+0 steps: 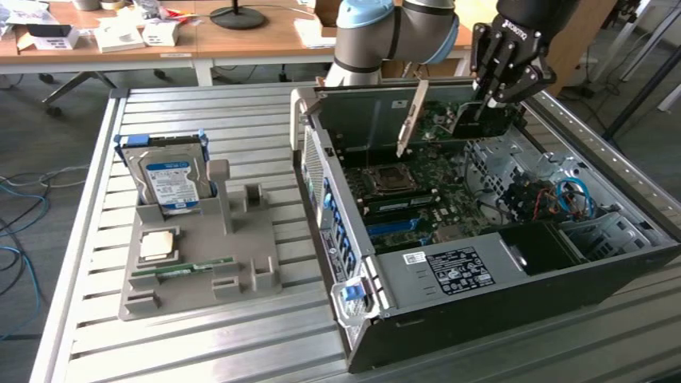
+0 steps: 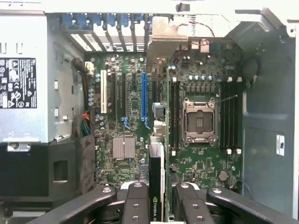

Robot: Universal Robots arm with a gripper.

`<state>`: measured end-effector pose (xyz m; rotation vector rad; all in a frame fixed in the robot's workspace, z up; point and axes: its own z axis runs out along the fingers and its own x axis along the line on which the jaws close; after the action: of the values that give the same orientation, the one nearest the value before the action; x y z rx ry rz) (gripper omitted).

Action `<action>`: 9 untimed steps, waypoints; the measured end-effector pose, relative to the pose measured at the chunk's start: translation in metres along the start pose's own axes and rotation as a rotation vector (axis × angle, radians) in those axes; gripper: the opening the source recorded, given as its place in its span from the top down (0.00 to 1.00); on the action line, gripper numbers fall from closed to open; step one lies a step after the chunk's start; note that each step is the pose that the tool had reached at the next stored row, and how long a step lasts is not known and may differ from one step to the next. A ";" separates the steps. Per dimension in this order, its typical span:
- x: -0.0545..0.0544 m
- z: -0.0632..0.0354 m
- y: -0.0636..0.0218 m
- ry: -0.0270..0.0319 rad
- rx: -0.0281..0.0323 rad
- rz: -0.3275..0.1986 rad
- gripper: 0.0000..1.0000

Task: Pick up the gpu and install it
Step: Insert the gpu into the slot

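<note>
The gripper (image 1: pixel 496 100) is hanging over the open computer case (image 1: pixel 532 319), above the end of the case that is far from its silver power supply box, and it is holding the gpu (image 1: pixel 468 121) there. In the wrist view its black fingers (image 2: pixel 136 201) are pressing together on the two flat sides of the gpu (image 2: pixel 156 175), so the gripper (image 2: pixel 161 198) is clamped on the card and the card is sitting right between the fingertips. The gpu is standing on its edge inside the case opening. Its silver end bracket (image 1: pixel 411 120) is pointing toward the slotted rear wall of the case. Under the card, the green motherboard (image 2: pixel 126 154) is lying flat on the case floor. The card is lining up along the blue slot (image 2: pixel 144 98), just beside it on the side of the processor socket (image 2: pixel 200 122). I cannot tell if the card's lower edge is touching the board. Outside the case, on the exterior view's left, a grey tray (image 1: pixel 202 279) is resting on the metal table (image 1: pixel 213 351) with a hard drive (image 1: pixel 172 183) standing in it.
</note>
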<state>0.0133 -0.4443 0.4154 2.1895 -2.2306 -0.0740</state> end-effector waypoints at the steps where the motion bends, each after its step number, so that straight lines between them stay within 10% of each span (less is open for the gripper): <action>1: 0.000 0.0000 0.0000 0.0004 -0.0002 -0.010 0.73; 9: 0.000 0.0000 0.0000 0.0012 -0.0006 -0.026 0.73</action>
<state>0.0133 -0.4443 0.4155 2.2175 -2.2017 -0.0736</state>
